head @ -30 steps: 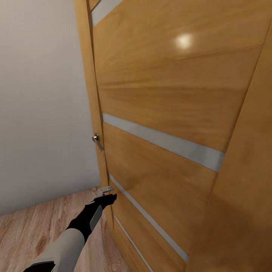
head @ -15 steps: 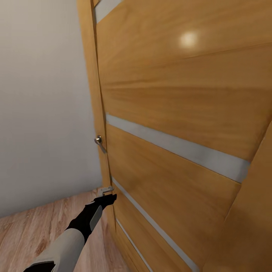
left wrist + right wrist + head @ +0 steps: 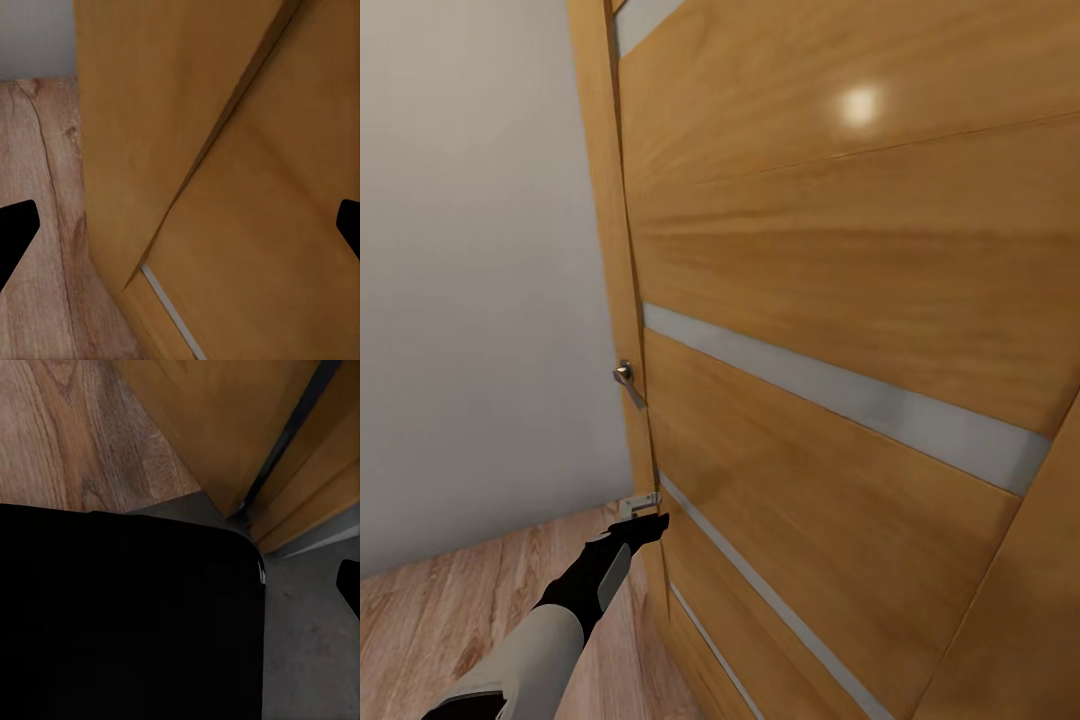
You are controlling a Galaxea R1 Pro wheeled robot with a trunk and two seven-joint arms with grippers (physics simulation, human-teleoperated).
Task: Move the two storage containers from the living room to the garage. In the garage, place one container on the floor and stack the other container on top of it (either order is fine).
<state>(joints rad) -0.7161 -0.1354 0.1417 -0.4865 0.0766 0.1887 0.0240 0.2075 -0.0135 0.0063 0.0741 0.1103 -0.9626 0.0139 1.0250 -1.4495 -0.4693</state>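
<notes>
1. Head view: a glossy, honey-coloured wooden door (image 3: 840, 330) stands close in front, its grain running in wide slanted panels divided by pale frosted strips (image 3: 830, 390). A round light glare sits on its upper panel. No writing or label can be read anywhere.
2. A small metal lever handle (image 3: 626, 378) sits at the door's left edge, beside a plain grey-white wall (image 3: 470, 300).
3. Light wood plank flooring (image 3: 450, 620) with visible grain covers the near left.
4. The left arm (image 3: 550, 630), white sleeve turning to black near the wrist, reaches forward; its left gripper (image 3: 645, 512) is low at the door's left edge, very near or touching it.
5. Left wrist view: the two dark fingers (image 3: 15, 232) stand wide apart at the picture's sides, with nothing between them, facing the door edge and planks.
6. Right wrist view: a large black shape (image 3: 127, 615) blocks most of the picture; one dark fingertip (image 3: 349, 585) shows, so how far the right gripper is open cannot be told.
7. Beyond that shape lies grey speckled floor (image 3: 315, 660), meeting the planks at the door's foot.
</notes>
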